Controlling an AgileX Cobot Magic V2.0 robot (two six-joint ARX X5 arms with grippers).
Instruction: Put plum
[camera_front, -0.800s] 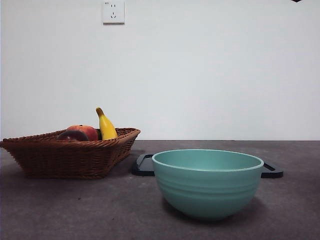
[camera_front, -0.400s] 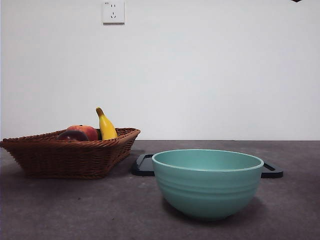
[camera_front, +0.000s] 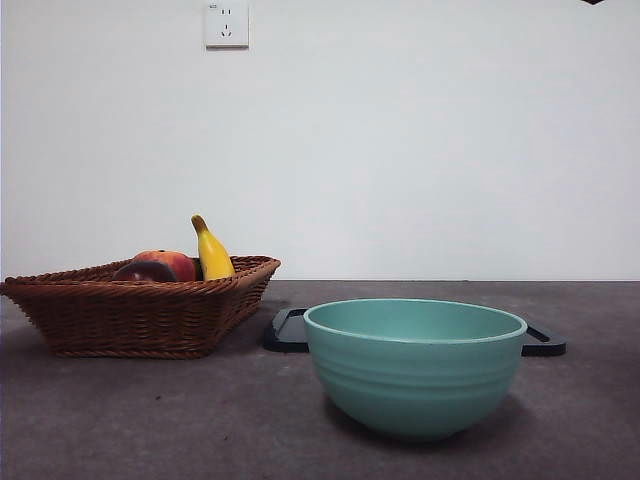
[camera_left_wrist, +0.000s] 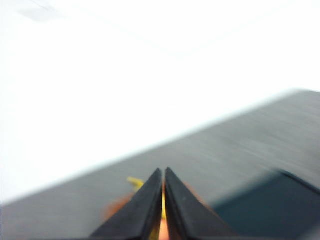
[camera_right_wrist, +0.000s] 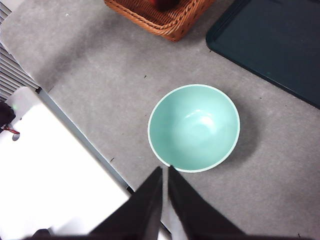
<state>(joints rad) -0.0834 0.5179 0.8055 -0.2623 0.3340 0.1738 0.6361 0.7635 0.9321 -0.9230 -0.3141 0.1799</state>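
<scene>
The plum (camera_front: 138, 271) is a dark maroon round fruit lying in the brown wicker basket (camera_front: 140, 315) at the left, mostly hidden by the rim. A red-orange apple (camera_front: 172, 264) and a yellow banana (camera_front: 212, 252) lie beside it. My left gripper (camera_left_wrist: 164, 172) is shut and empty; its view is blurred, with yellow and orange smears behind the jaws. My right gripper (camera_right_wrist: 165, 170) is shut and empty, high above the teal bowl (camera_right_wrist: 193, 127). The basket's corner (camera_right_wrist: 170, 20) shows in that view with a dark red fruit (camera_right_wrist: 162, 4) at its edge.
The teal bowl (camera_front: 415, 365) stands near the front, right of the basket. A dark flat tray (camera_front: 288, 330) lies behind it and also shows in the right wrist view (camera_right_wrist: 280, 45). A black arm tip (camera_front: 593, 2) shows at the top right corner.
</scene>
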